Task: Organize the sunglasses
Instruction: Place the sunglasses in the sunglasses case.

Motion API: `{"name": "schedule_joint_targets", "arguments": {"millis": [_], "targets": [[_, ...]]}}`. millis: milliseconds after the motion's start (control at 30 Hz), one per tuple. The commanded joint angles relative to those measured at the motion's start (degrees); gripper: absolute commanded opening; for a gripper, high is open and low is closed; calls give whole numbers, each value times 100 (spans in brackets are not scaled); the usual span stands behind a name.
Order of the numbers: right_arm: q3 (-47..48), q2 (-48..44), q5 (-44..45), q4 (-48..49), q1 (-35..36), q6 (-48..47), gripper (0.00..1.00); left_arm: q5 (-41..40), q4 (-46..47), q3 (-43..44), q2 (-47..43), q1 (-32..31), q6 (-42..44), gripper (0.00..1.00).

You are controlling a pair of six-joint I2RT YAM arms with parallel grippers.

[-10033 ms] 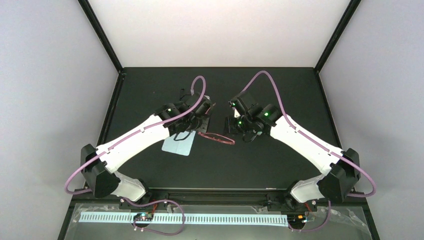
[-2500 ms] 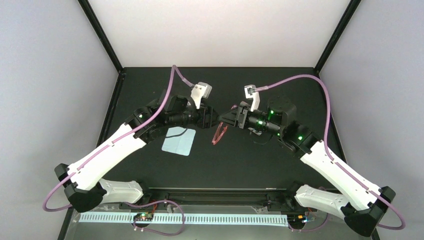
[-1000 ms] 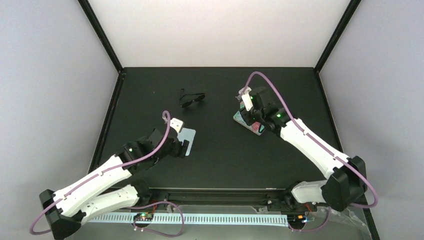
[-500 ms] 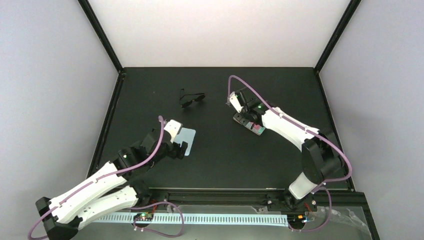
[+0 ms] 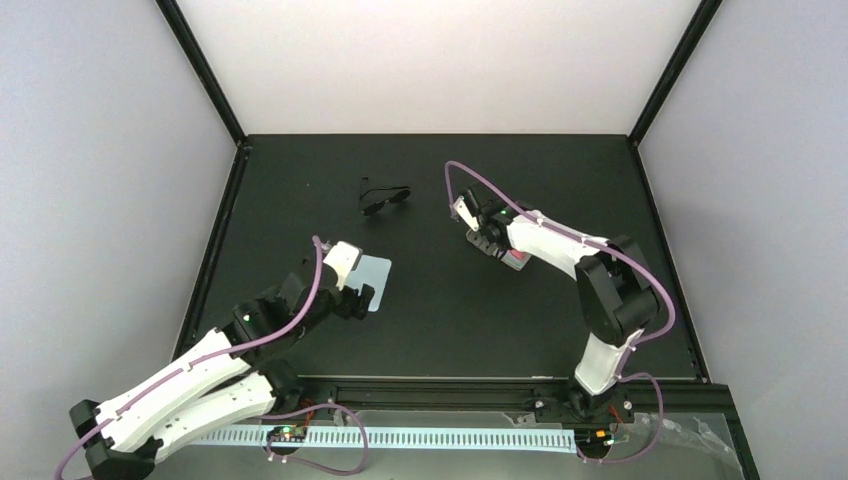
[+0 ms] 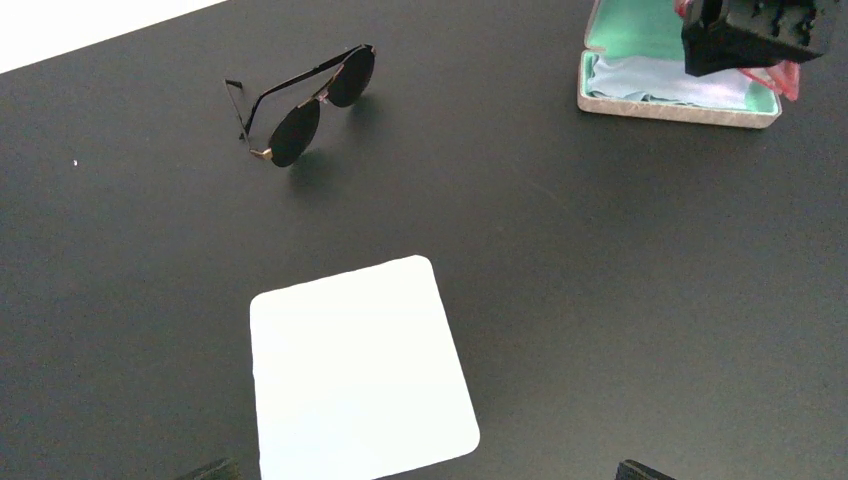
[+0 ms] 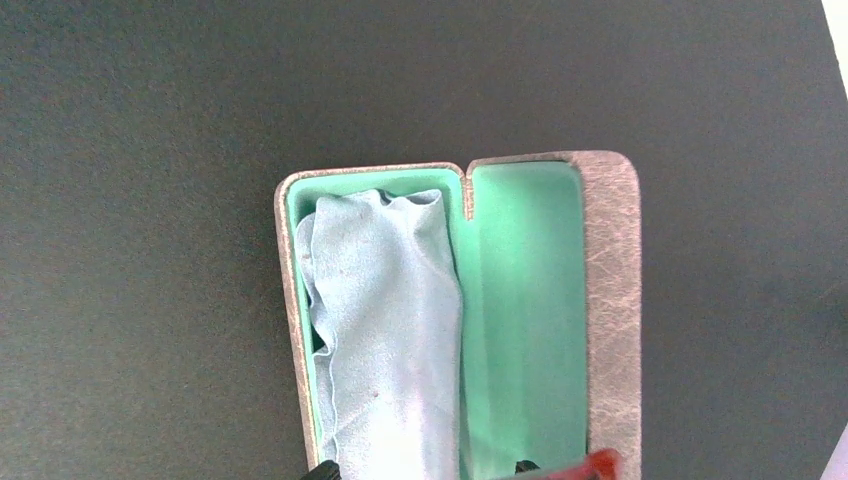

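Note:
The sunglasses point(image 6: 786, 78) show only as bits of thin red frame sticking out from my right gripper point(image 6: 757, 35), which is shut on them just above the open case point(image 6: 676, 110). In the right wrist view a red tip of the sunglasses point(image 7: 596, 465) pokes in at the bottom edge, beside my right gripper point(image 7: 423, 468). The case point(image 7: 611, 300) lies open below, green-lined, with a pale blue cloth point(image 7: 388, 330) in its left half. My left gripper point(image 6: 425, 472) is wide open, low over a white cloth point(image 6: 355, 375), holding nothing.
A black dark-lensed pair of glasses point(image 5: 383, 197) stands unfolded at the back middle of the black table point(image 5: 440, 320). The white cloth point(image 5: 372, 271) lies flat front left, by my left gripper point(image 5: 358, 297). The right arm point(image 5: 560, 240) folds back over the case.
My right gripper has stayed over the case while its elbow folded in toward the base. The left arm has drawn back slightly toward the near edge, still open.

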Motion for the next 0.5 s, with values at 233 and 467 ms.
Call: {"name": "schedule_joint_targets", "arguments": {"millis": [233,467], "targets": [[356,502,439,2,-42,-73,37,-114,167,-47,-221,0,96,99],[372,651,434,21,-62,-7,39,-166,193,-98,-330,-31,89,99]]}}
